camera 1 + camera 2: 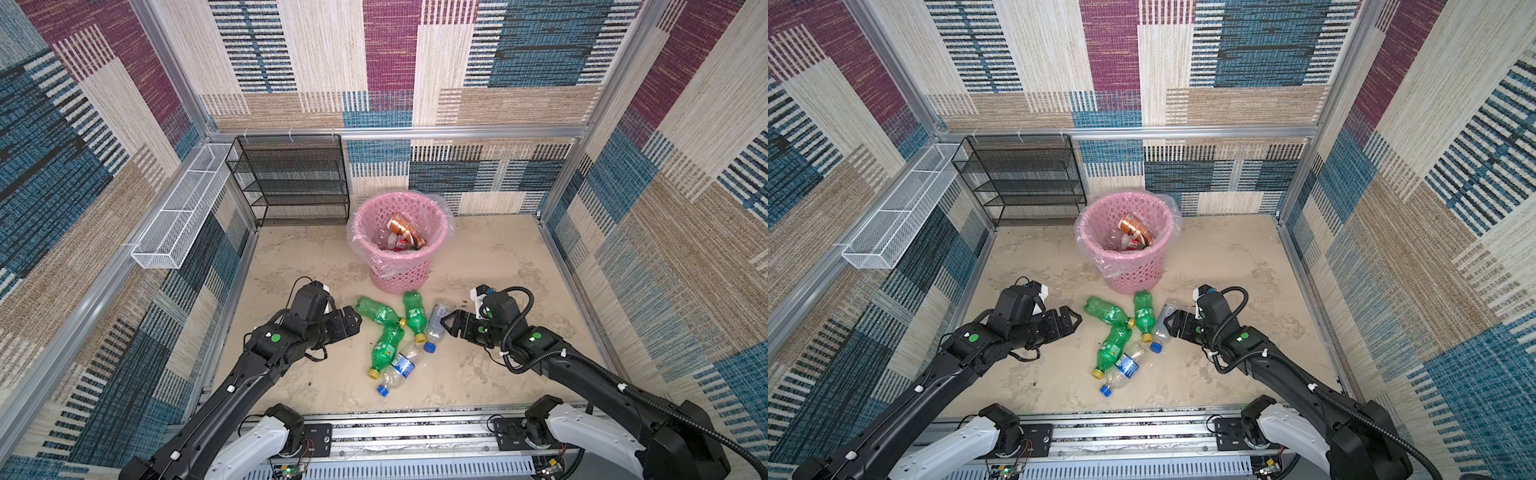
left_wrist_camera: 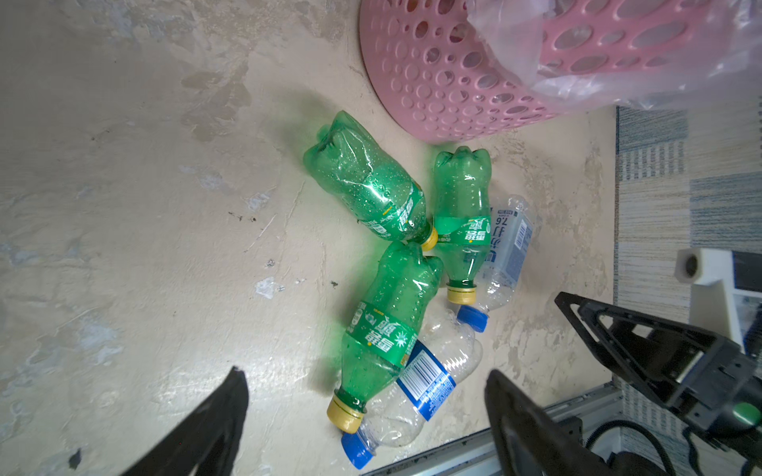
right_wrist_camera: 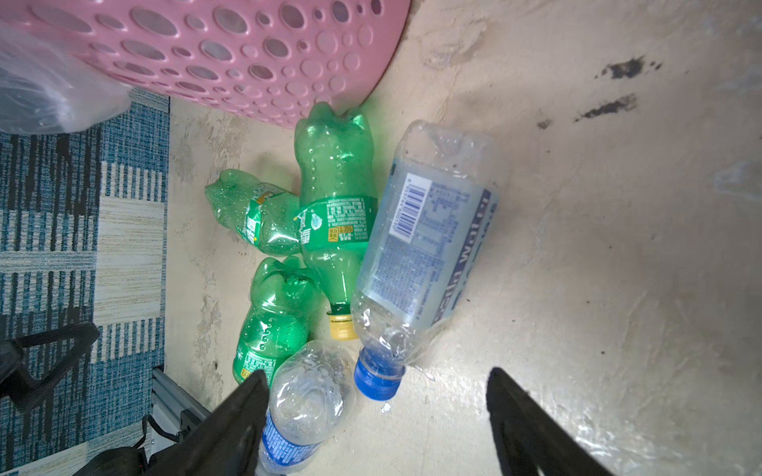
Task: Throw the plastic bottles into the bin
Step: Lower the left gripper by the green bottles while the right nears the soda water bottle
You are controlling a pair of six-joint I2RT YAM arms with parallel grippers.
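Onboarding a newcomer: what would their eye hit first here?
The pink bin stands toward the back, with an orange bottle and others already inside. Just in front of it, three green bottles and two clear bottles lie in a tangle. The left tool and right tool, both open, flank that pile.

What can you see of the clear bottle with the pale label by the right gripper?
Clear, dented plastic bottle with a pale blue-white barcoded label and blue cap. It lies on its side on the beige floor, base toward the pink bin, its side against a green bottle. The right gripper stands open at its cap end, not gripping it.
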